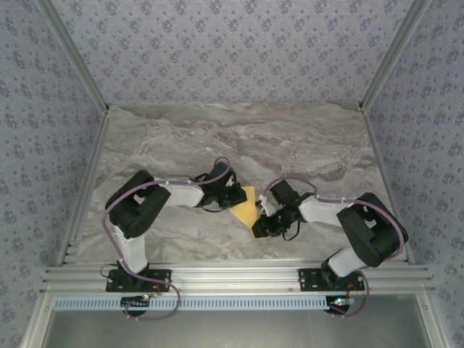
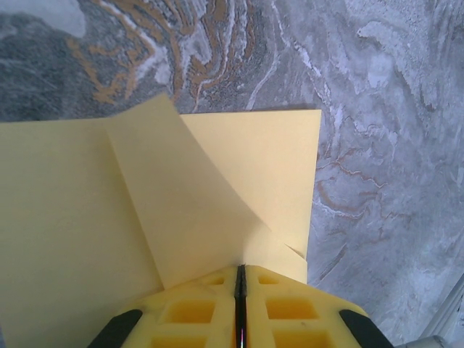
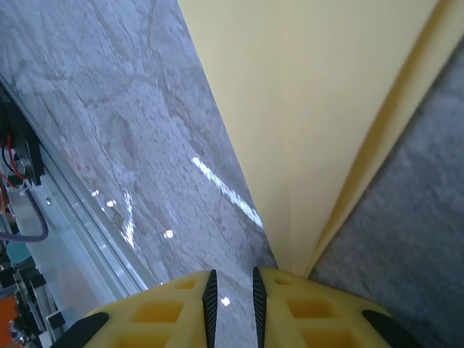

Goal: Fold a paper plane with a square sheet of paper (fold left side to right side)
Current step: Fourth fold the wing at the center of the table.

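Note:
The square sheet of paper (image 1: 246, 207) is yellow-orange and lies partly folded on the marble table between the two arms. In the left wrist view a flap of the sheet (image 2: 181, 196) curls up from the flat part and runs into the tips of my left gripper (image 2: 241, 267), whose jaws are pressed together on it. My left gripper (image 1: 235, 196) sits at the sheet's left edge. My right gripper (image 1: 260, 228) is at the sheet's near right corner. Its jaws (image 3: 232, 279) stand a narrow gap apart with bare table between them. The paper's folded edge (image 3: 319, 116) ends just over the right finger.
The grey marble table (image 1: 239, 138) spreads behind the arms. An aluminium rail (image 1: 232, 275) runs along the near edge and shows close by in the right wrist view (image 3: 51, 239), with cables beside it. Patterned walls enclose the left, right and back.

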### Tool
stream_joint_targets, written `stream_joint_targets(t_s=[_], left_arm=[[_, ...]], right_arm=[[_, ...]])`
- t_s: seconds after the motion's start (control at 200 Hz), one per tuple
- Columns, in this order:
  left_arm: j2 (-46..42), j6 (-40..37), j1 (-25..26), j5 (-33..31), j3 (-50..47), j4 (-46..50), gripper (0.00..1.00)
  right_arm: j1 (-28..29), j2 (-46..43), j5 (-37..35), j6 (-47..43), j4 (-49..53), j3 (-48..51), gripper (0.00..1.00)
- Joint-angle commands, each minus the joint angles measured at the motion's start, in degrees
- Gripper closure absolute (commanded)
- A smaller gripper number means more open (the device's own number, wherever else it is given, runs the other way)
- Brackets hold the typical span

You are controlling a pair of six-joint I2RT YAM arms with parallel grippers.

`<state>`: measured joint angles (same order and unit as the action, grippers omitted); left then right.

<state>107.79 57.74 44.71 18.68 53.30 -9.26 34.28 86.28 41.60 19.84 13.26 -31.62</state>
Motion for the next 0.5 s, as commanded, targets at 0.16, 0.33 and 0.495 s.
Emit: stream_joint_targets(t_s=[0.16,0.33,0.495], left_arm=[[3.2,-0.1,0.3,-3.1,-2.0,7.1,0.92],[3.0,0.0,0.3,-3.2,-2.0,7.1,0.91],[3.0,0.0,0.3,-3.1,-1.9,6.9,0.91]], right_arm=[[-2.0,-12.2,3.4,0.9,6.4,0.8,0.77],[-3.8,-12.5,5.9,4.4,0.9,-0.7,0.81],[-3.5,-6.1,1.8,6.7,-3.6,-3.6,0.94]])
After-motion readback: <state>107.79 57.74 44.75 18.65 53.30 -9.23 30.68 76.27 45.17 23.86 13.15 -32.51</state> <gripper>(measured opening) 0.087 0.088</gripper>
